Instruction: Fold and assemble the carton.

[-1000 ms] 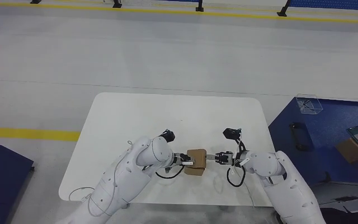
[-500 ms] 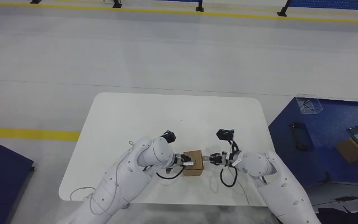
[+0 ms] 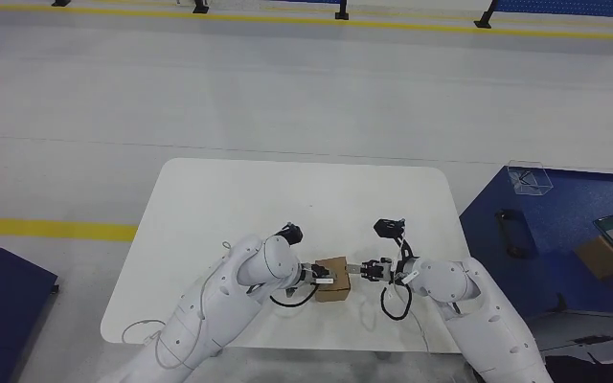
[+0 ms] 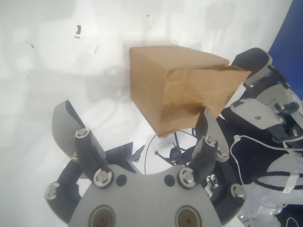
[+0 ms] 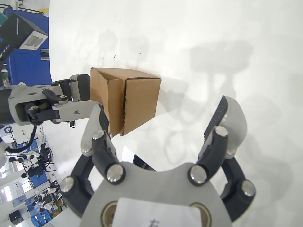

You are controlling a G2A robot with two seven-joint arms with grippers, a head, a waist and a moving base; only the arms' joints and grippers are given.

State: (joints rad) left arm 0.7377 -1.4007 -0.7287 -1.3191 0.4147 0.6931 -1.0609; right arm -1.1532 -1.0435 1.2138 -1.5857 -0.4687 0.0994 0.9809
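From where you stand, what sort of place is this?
Probably a big robotics workshop or test hall: a wide pale floor marked with yellow lines, blue barriers along its edge, and a lone white work table.

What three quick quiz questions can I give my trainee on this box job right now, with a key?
1. True or false: the left gripper and the right gripper are both shut.
2. Where on the table is the box? A) between the two grippers B) at the far edge C) at a far corner.
3. Fill in: the number of boxes on the table is ___.
Key: 1 false, both are open; 2 A; 3 one.
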